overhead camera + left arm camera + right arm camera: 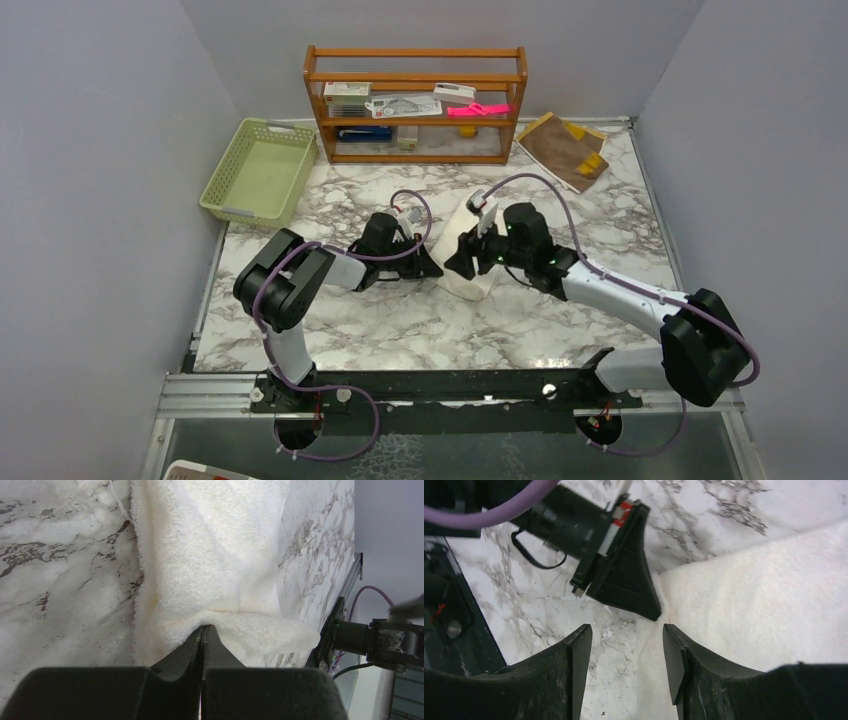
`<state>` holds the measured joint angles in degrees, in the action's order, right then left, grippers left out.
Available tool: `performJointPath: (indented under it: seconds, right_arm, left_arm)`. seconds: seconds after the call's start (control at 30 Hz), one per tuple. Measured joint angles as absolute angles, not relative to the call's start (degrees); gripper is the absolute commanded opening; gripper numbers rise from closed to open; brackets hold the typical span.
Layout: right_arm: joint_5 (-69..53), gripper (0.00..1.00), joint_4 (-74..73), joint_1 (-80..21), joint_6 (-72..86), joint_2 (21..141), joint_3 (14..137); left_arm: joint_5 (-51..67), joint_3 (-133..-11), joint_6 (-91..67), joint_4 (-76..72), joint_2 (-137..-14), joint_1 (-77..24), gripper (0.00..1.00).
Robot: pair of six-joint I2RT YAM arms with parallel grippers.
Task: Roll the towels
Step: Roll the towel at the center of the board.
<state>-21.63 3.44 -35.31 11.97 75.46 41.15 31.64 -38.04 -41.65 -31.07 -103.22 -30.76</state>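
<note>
Cream-white towel [215, 555] lies mid-way across the bench [400, 320], one edge pinched in the left fingers [204, 642], which are pressed together. The right fingers [583, 645] hang spread beside that edge, holding nothing. No finished roll shows yet. The brown towel [562, 148] lies flat at the far right, seemingly untouched.

The left gripper [204, 632], jaws pressed together, pinches the near edge of the cream-white towel [215, 555] lying on the marble table [60, 580].

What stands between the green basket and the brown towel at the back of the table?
The wooden shelf stands between them; the top external view shows it.
</note>
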Motion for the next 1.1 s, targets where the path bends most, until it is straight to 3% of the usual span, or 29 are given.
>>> performJointPath:
  seconds: [0.3, 0.83, 1.0, 1.1]
  right_arm:
    - [-13.78, 0.55, -0.73, -40.25, 3.75, 78.37, 39.75]
    - [-13.1, 0.51, -11.84, -42.65, 7.7, 84.29, 43.77]
    - [-12.91, 0.33, -13.74, -43.86, 8.69, 85.17, 43.92]
    - [-11.94, 0.03, -15.31, -43.9, 10.0, 87.5, 45.08]
  left_arm:
    - [31.97, -37.8, -41.69, -31.86, -103.42, -30.76, 0.0]
    - [32.47, -37.8, -41.71, -32.21, -103.74, -30.74, 0.0]
    - [32.86, -37.85, -41.71, -32.47, -104.01, -30.65, 0.0]
    - [32.99, -38.0, -41.69, -32.25, -104.05, -30.61, 0.0]
